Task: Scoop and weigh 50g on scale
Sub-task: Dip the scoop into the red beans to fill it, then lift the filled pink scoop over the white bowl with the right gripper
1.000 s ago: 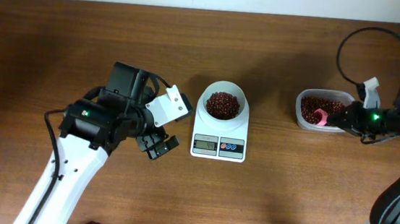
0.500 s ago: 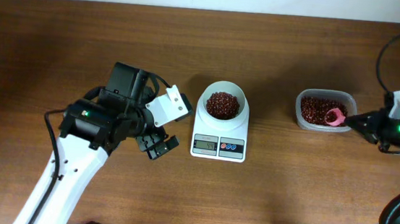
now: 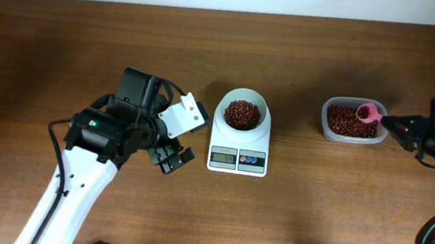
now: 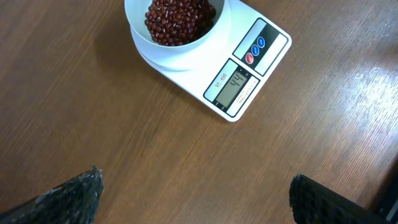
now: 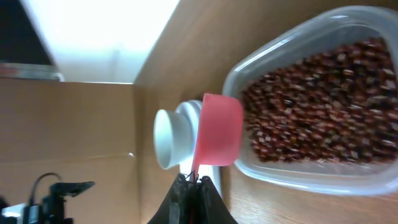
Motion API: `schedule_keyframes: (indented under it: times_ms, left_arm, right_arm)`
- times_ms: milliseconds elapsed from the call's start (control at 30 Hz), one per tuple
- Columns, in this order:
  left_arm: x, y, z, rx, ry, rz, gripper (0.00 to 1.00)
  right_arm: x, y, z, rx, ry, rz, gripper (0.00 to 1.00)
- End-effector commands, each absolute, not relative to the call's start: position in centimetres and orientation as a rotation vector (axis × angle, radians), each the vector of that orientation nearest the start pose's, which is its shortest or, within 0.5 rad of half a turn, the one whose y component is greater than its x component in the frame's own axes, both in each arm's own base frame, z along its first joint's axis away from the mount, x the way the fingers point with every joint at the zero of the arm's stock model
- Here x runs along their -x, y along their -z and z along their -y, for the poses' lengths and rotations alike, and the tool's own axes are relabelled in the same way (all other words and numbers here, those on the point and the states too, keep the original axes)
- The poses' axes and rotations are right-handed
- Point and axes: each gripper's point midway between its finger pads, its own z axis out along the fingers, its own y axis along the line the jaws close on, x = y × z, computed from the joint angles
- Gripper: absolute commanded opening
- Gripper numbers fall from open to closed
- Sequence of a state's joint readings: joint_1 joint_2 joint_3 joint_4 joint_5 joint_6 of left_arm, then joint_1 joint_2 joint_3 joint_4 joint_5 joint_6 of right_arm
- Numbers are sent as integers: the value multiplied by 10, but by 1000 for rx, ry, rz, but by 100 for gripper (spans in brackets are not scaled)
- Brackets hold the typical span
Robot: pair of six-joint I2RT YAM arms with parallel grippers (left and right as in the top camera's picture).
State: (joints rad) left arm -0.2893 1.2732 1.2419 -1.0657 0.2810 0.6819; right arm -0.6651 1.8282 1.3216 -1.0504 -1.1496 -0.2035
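- Cut off: only the two tips of the left fingers show, at the bottom edge of the left wrist view. They are spread wide and hold nothing.
- The right fingers are pinched tight on the thin handle of a pink scoop. Its cup faces up, with beans in it.
- The scale stands mid-counter, at 3 o'clock of the left fingers and apart from them. Its display reads 44.
- The beans are heaped in the scale's bowl. More fill a clear tub at 3 o'clock of the scale.
- The scoop hangs over the tub's 2 o'clock corner.
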Motion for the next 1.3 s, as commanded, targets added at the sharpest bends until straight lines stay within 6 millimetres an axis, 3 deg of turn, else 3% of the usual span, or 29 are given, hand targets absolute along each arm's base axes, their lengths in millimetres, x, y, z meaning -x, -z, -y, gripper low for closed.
schedule_keyframes:
  times_ms: [0,200,500,700,867,1100,1267]
  left_arm:
    - [-274,-214,132,-1306,237,-2233,99]
    - [-274,-214,132,-1306,237,-2233,99]
    - [-274,-214,132,-1306,237,-2233,99]
    - [-274,-214,132,-1306,237,-2233,99]
    - [-274,-214,132,-1306,237,-2233,99]
    - [-274,-214,132,-1306,237,-2233,99]
    - [-274,-214,132,-1306,237,-2233,99]
  right_arm:
    - [-361,-173,75,-517,-1482,-2131,4]
    - [-365,-183,63,-480,-1550,-2088,4]
    - [-369,-183,-27,-231,-1681,-2211,4]
    - [-368,-183,-75,-117,-1751,-2273,4]
    - [-374,-184,-108,-54,-1792,-2303,4]
    - [-373,-184,-138,63,-1792,-2321,4]
    - [-378,-135,-141,102,-1396,-2571,4]
